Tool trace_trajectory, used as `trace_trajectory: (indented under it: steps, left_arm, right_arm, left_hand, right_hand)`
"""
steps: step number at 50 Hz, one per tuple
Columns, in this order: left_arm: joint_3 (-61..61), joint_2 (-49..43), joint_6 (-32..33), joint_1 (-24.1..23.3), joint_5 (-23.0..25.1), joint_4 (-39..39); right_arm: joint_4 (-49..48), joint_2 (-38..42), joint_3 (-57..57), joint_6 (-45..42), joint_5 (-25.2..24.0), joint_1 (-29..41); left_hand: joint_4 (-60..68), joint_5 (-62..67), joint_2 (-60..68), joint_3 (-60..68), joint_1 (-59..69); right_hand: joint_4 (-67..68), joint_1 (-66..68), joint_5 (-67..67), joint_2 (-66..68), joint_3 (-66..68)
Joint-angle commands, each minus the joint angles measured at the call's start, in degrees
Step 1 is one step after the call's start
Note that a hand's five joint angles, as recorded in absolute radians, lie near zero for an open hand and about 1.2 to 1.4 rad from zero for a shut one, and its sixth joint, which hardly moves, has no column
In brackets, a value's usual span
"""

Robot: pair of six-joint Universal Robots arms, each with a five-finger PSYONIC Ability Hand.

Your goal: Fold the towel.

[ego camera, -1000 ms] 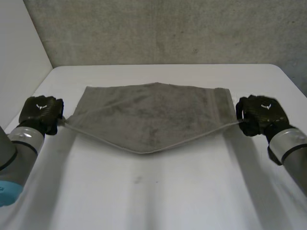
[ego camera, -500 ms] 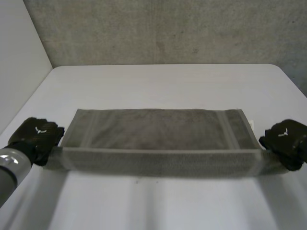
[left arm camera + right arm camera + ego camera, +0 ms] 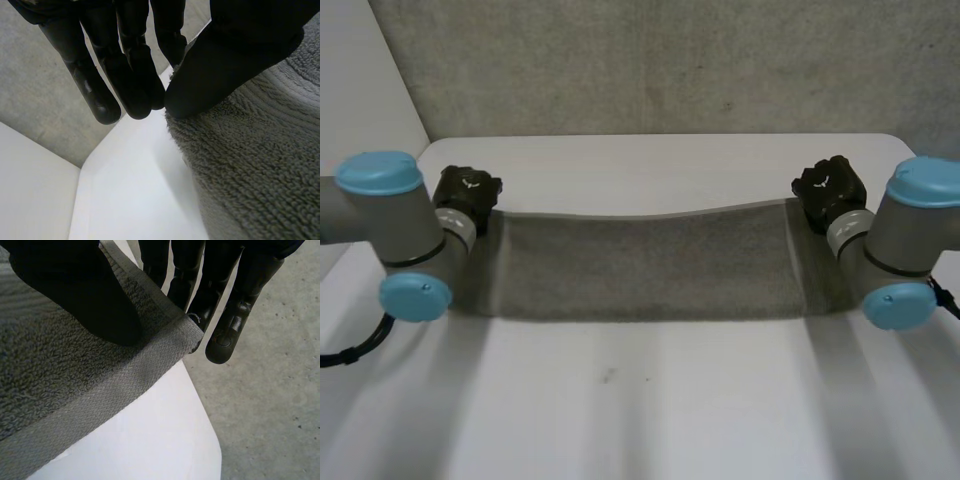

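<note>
Pinching the grey towel (image 3: 640, 265) at its 10 and 2 o'clock corners with left hand (image 3: 468, 190) and right hand (image 3: 830, 188), we judged lowering both evenly, taut, wisest.

A white table (image 3: 650, 400) with rounded far corners fills the near ground — its top smooth and matte, with a small dark fleck (image 3: 607, 376) near the middle. Beyond its far edge rises a rough, speckled grey wall (image 3: 670, 60). At the left a plain white panel (image 3: 360, 90) meets that wall in a corner.
</note>
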Motion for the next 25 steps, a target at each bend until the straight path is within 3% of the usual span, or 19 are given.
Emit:
trace_trajectory:
  steps: [1, 2, 3, 4, 5, 6, 16, 18, 25]
  left_arm:
    - [8.71, -7.22, 0.34, -1.08, -2.42, 0.03]
    - [8.63, -7.48, 0.51, -1.25, -2.33, 0.03]
    - [8.63, -7.49, 0.51, -1.25, -2.33, 0.03]
    - [8.45, -7.49, 0.69, -1.60, -2.51, -0.06]
    - [8.45, -7.49, 0.69, -1.60, -2.51, -0.06]
    - [8.37, -7.23, 0.69, -2.13, -2.94, -0.14]
    - [-1.22, 4.82, -0.28, -3.36, -2.77, 0.21]
    - [-7.34, 11.38, -1.32, -3.45, -2.60, 0.56]
    - [-22.45, 22.46, -6.85, -3.19, -1.89, 4.94]
  right_arm:
    - [-1.63, 8.20, -6.90, -0.96, 2.57, 0.33]
    - [-1.63, 8.64, -7.08, -0.87, 2.65, 0.33]
    - [-1.63, 8.65, -7.08, -0.87, 2.66, 0.33]
    - [-1.63, 8.65, -6.91, -0.70, 2.83, 0.33]
    - [-1.63, 8.65, -6.90, -0.70, 2.83, 0.33]
    - [-1.54, 8.04, -6.47, -0.26, 2.74, 0.33]
    - [-0.31, -8.75, 2.85, 11.96, 0.72, -0.38]
    - [3.27, -14.79, 8.01, 15.20, -2.34, -0.46]
    - [14.43, -19.82, 17.51, 16.62, -8.14, -5.37]
  left_hand:
    - [10.28, 10.77, 10.24, 10.29, 11.90]
    - [-3.52, -3.03, -3.56, -3.51, -1.90]
    - [-3.66, -3.17, -3.69, -3.64, -2.04]
    - [-38.63, -38.14, -38.67, -38.62, -37.01]
    - [-38.98, -38.49, -39.02, -38.97, -37.36]
    - [-59.72, -59.23, -59.76, -59.71, -58.10]
    - [-59.72, -59.23, -59.76, -59.71, -58.10]
    - [-59.72, -59.23, -59.76, -59.71, -58.10]
    - [-59.72, -59.23, -59.76, -59.71, -58.10]
  right_hand:
    - [11.63, 24.24, 13.08, 12.50, 12.01]
    - [-27.12, -14.50, -25.66, -26.25, -26.73]
    - [-27.50, -14.89, -26.05, -26.63, -27.12]
    - [-58.37, -45.76, -56.92, -57.50, -57.99]
    - [-58.37, -45.76, -56.92, -57.50, -57.99]
    - [-58.37, -45.76, -56.92, -57.50, -57.99]
    - [-58.37, -45.76, -56.92, -57.50, -57.99]
    - [-58.37, -45.76, -56.92, -57.50, -57.99]
    - [-56.65, -44.04, -55.19, -55.78, -56.26]
